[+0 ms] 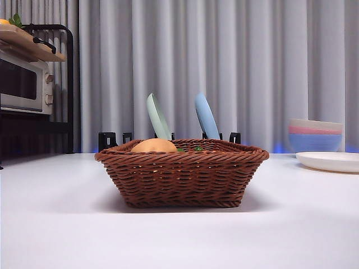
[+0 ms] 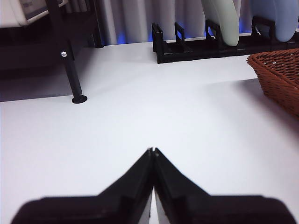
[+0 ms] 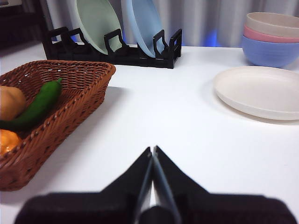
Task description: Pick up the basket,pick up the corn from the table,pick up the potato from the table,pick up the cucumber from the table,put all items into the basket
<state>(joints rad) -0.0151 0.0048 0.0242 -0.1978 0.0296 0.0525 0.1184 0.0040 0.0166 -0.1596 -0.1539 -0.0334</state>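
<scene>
Basket (image 1: 182, 176) sits mid-counter (image 1: 56, 224), holding potato (image 3: 10, 102), cucumber (image 3: 35, 106) and corn (image 3: 7, 141). Both claws, left (image 2: 152, 150) and right (image 3: 152, 148), rest pinched closed and empty beside it. Stiff, light wicker likely lifts best by its braided rim.

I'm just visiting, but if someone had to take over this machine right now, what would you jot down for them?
Left hand: shut, holding nothing, low over the bare table beside the basket.
Right hand: shut, holding nothing, on the basket's other side.
In the basket: potato, cucumber, and an orange piece, likely the corn.
Done: all three appear loaded.
Left: apparently nothing.
</scene>
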